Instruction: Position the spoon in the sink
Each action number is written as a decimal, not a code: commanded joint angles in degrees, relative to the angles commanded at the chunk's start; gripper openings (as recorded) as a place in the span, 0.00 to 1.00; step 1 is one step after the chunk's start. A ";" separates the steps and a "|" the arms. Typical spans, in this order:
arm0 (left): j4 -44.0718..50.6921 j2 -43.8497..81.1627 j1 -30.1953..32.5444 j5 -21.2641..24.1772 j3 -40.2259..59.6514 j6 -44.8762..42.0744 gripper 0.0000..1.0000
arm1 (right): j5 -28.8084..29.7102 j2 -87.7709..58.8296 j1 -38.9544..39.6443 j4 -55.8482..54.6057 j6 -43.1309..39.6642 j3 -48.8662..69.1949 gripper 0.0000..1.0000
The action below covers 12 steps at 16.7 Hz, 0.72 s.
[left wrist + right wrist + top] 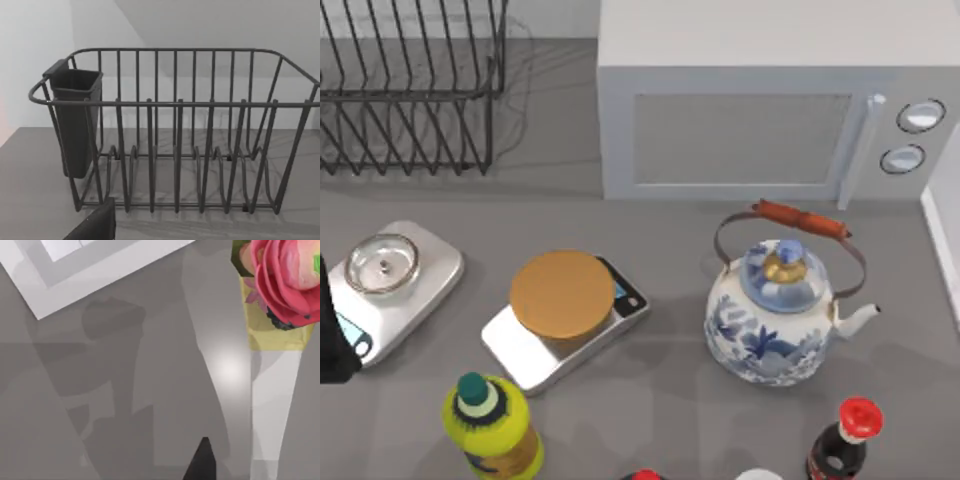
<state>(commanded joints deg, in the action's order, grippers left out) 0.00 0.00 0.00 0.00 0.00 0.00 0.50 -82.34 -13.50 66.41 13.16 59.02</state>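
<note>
Table (670, 400) in top view: dish rack (410, 90) at far left, microwave (760, 110) behind centre-right. Two kitchen scales up front: left one (395, 290) carries a small glass lid (382, 262), the other (565, 325) a round brown block (562, 293). Blue-white teapot (775, 315) w/ red-brown handle sits right of centre. Yellow bottle (490, 425) near front left, red-capped dark bottle (842, 440) near front right. Dark bit of left arm (335, 340) at left edge.

Left wrist view: dish rack up close, dark cutlery cup (75, 120) hung inside one end. Left gripper: can't tell open or shut.

Right wrist view: grey tabletop, pink flower (287, 277) in a pale vase (272, 405), white sink corner (95, 270). Right gripper: can't tell. Spoon: can't tell where.
</note>
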 joint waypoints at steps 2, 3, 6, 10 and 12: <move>0.00 0.00 0.00 0.00 0.00 0.00 1.00 | 0.04 -5.60 0.16 2.44 0.47 6.63 0.00; 0.00 0.00 0.00 0.00 0.00 0.00 1.00 | 0.06 -8.98 0.29 3.92 0.72 10.84 0.00; 0.00 0.00 0.00 0.00 0.00 0.00 1.00 | 0.12 -20.78 0.85 9.25 1.48 26.91 0.00; 0.00 0.00 0.00 0.00 0.00 0.00 1.00 | 0.19 -38.48 1.78 17.14 2.57 52.93 0.00; 0.00 0.00 0.00 0.00 0.00 0.00 1.00 | 0.22 -47.10 2.29 20.83 3.10 66.01 0.00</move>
<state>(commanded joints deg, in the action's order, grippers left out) 0.00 0.00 0.00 0.00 0.00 0.00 0.71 -129.45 -11.21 87.24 16.26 125.03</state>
